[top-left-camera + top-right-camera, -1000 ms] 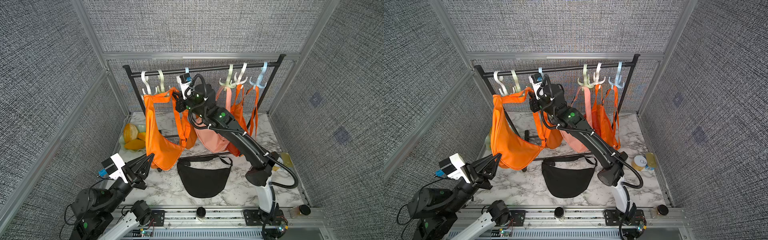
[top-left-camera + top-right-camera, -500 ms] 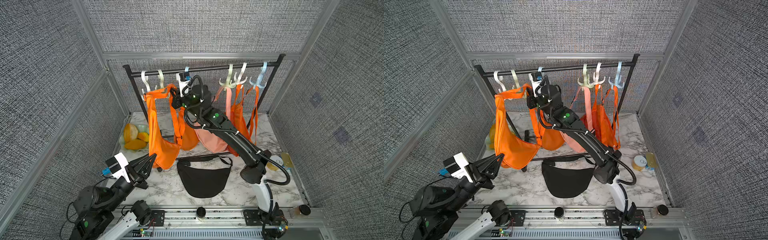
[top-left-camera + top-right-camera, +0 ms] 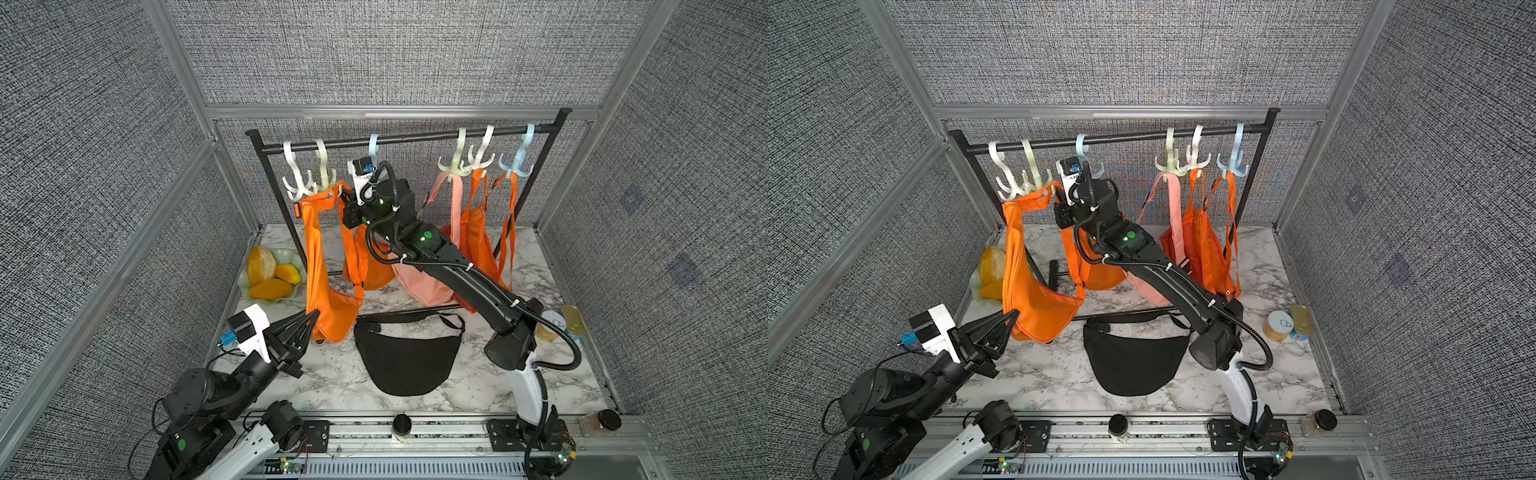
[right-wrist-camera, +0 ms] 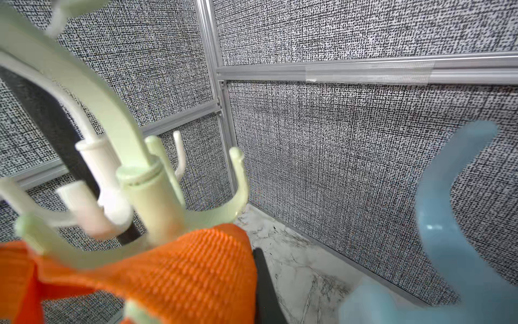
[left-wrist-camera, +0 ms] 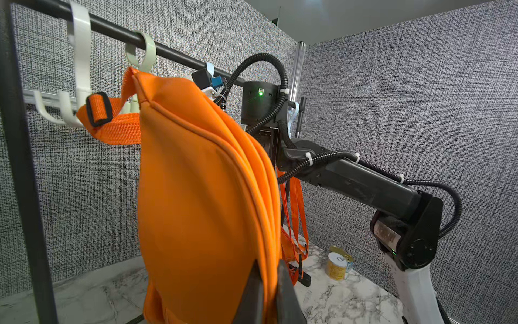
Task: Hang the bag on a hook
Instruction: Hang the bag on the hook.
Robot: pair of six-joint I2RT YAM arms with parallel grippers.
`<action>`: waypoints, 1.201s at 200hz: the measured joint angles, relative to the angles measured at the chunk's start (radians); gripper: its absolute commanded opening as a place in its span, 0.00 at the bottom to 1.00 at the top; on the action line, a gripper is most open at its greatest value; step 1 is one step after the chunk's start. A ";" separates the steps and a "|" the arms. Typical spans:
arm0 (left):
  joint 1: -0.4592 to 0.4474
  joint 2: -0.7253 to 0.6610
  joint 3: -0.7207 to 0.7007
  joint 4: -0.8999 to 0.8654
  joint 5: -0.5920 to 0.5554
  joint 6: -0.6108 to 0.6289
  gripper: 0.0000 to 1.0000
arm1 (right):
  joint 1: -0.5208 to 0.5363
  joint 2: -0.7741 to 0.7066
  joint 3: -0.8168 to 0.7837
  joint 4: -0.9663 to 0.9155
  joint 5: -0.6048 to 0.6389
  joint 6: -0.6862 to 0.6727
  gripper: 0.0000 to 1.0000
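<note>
While aloft, orange bag (image 3: pixel 332 307) nearer pale-green hook (image 3: pixel 322 166).

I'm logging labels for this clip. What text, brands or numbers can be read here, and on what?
No text here can be read.
yellow can: label print too small.
right arm sticker: blurred.
white wrist mount: dark marks, too small.

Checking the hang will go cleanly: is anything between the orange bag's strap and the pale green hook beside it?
Nothing visible. The strap, pinched by the right gripper, lies right against the prongs of the pale green hook; the white hook hangs beside, not between. Whether it is seated, I cannot tell.
</note>
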 measured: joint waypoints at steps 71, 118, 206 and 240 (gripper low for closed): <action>0.000 -0.012 -0.028 -0.014 0.029 -0.035 0.00 | 0.001 -0.042 -0.040 -0.016 -0.023 -0.035 0.59; 0.000 -0.022 -0.079 -0.008 0.054 -0.074 0.00 | 0.012 -0.109 -0.121 -0.035 -0.022 -0.061 0.66; 0.000 -0.148 -0.267 0.090 0.035 -0.184 0.00 | 0.023 -0.231 -0.279 -0.001 0.031 -0.111 0.70; 0.000 -0.159 -0.285 0.105 -0.007 -0.210 0.26 | 0.032 -0.264 -0.323 0.002 0.034 -0.112 0.72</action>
